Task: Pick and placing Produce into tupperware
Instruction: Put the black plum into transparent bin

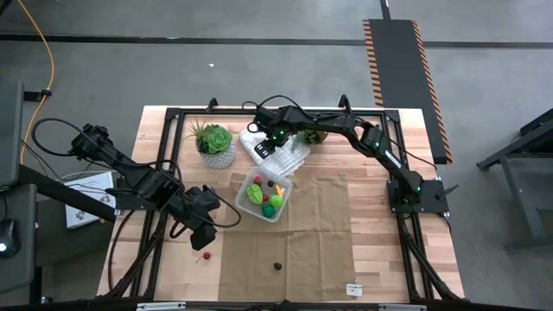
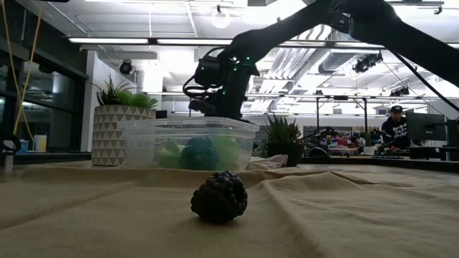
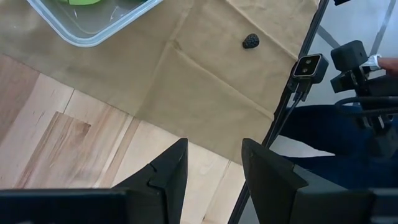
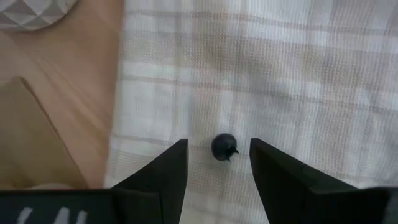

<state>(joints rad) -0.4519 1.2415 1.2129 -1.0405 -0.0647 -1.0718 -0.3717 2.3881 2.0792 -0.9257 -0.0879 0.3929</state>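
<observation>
While the right gripper [image 4: 214, 165] hangs over a white checked cloth [image 4: 280, 68], we see its fingers spread, a small dark round berry [image 4: 224, 147] lying between the tips and touching neither. We find the left gripper [image 3: 211, 168] parted and empty over bare wood beside the tan cloth [image 1: 302, 233]. The tupperware [image 1: 263, 195] sits mid-table holding green, red and yellow produce [image 1: 259, 193]; a dark berry [image 1: 277, 266] lies apart. We read no writing.

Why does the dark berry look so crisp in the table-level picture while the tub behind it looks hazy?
In the low view the blackberry lies nearest the camera and is sharp; the plastic tub is translucent, so its contents blur into green shapes, and the ceiling lights glare. In the high view everything is tiny but evenly lit.
</observation>
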